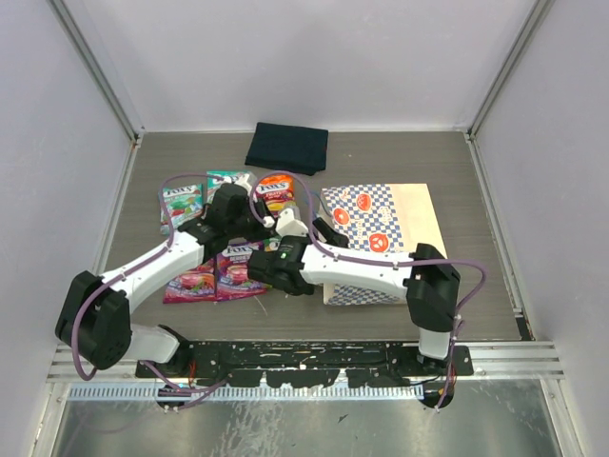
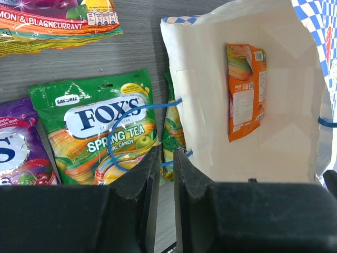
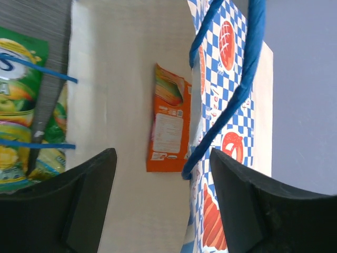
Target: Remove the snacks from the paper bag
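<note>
The paper bag lies on its side at the right with its mouth facing left. One orange snack pouch rests inside on the cream wall. Other snacks lie outside to the left: a green Spring Tea pouch, a purple one, and teal and orange pouches. My left gripper hovers at the bag's mouth edge, its jaws nearly together with nothing visible in the slit. My right gripper is open at the mouth, the upper wall's blue cord handle between its fingers.
A folded dark navy cloth lies at the back of the table. A second green pouch is partly tucked under the bag's edge, with the lower blue cord looped over the Spring Tea pouch. Both arms crowd the space in front of the bag.
</note>
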Robot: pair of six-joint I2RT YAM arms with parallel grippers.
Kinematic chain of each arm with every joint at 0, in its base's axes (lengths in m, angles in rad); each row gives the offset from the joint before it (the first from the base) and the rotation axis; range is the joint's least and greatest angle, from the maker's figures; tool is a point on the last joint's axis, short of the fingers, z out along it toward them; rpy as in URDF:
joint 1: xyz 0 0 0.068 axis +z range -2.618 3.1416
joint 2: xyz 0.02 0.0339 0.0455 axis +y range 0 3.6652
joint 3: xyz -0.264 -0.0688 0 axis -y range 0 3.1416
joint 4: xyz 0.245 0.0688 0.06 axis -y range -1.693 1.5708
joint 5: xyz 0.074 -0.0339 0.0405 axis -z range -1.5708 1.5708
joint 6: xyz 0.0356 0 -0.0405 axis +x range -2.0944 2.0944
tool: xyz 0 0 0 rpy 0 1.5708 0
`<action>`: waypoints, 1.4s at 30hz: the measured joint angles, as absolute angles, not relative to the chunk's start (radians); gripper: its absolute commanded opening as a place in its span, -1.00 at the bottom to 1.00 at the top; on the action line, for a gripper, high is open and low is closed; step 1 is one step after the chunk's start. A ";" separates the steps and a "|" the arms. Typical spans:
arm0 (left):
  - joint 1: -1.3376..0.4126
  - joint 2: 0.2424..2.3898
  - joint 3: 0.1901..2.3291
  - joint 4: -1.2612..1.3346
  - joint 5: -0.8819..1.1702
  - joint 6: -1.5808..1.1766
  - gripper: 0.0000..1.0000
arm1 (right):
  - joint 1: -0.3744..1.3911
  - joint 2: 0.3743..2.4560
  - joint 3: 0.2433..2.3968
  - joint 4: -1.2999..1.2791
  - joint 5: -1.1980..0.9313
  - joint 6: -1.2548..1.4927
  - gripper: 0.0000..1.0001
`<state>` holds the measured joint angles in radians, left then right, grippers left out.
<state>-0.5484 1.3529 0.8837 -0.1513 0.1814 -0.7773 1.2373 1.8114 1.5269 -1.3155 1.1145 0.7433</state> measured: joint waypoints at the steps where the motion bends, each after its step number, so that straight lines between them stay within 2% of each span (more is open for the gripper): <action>1: -0.548 1.352 0.884 -0.152 0.184 -0.776 -0.65 | 1.230 1.823 1.527 -1.338 1.120 0.765 0.13; 3: -0.548 1.351 0.884 -0.152 0.188 -0.773 -0.66 | 1.209 1.834 1.527 -1.370 1.131 0.795 -0.50; 4: -0.548 1.351 0.884 -0.152 0.189 -0.772 -0.66 | 1.198 1.834 1.526 -1.380 1.140 0.809 -0.72; 6: -0.548 1.351 0.884 -0.152 0.192 -0.772 -0.68 | 1.179 1.825 1.522 -1.390 1.158 0.835 -0.96; 9: -0.547 1.351 0.884 -0.150 0.210 -0.774 -0.70 | 1.155 1.769 1.484 -1.356 1.174 0.830 -0.99; 11: -0.549 1.352 0.884 -0.145 0.224 -0.779 -0.71 | 1.137 1.657 1.391 -1.232 1.146 0.739 -0.99; 15: -0.571 1.366 0.884 -0.095 0.251 -0.807 -0.71 | 1.032 1.259 1.095 -0.869 0.873 0.492 -0.99; 19: -0.636 1.395 0.889 -0.044 0.265 -0.841 -0.71 | 0.866 0.971 0.932 -0.725 0.614 0.344 -0.99; 26: -0.802 1.501 0.991 0.072 0.230 -0.923 -0.71 | 0.723 0.851 0.869 -0.649 0.261 0.237 -0.98; 30: -0.875 1.619 1.064 0.170 0.196 -0.989 -0.67 | 0.659 0.817 0.850 -0.644 0.138 0.214 -0.99; 32: -0.901 1.688 1.093 0.211 0.183 -1.036 -0.58 | 0.636 0.807 0.850 -0.643 0.105 0.206 -0.99; 36: -0.943 1.798 1.100 0.258 0.152 -1.149 -0.06 | 0.607 0.798 0.850 -0.643 0.064 0.192 -0.99; 40: -0.981 1.876 1.098 0.266 0.093 -1.267 0.28 | 0.598 0.801 0.850 -0.642 0.041 0.186 -0.99; 42: -0.997 1.898 1.101 0.260 0.056 -1.303 0.39 | 0.596 0.803 0.850 -0.641 0.032 0.186 -0.98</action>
<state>-0.9974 1.8984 1.1011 0.2604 0.0555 -1.3025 0.5957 0.8028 0.8505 -0.6411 0.0322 0.1860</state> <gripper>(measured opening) 0.624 0.055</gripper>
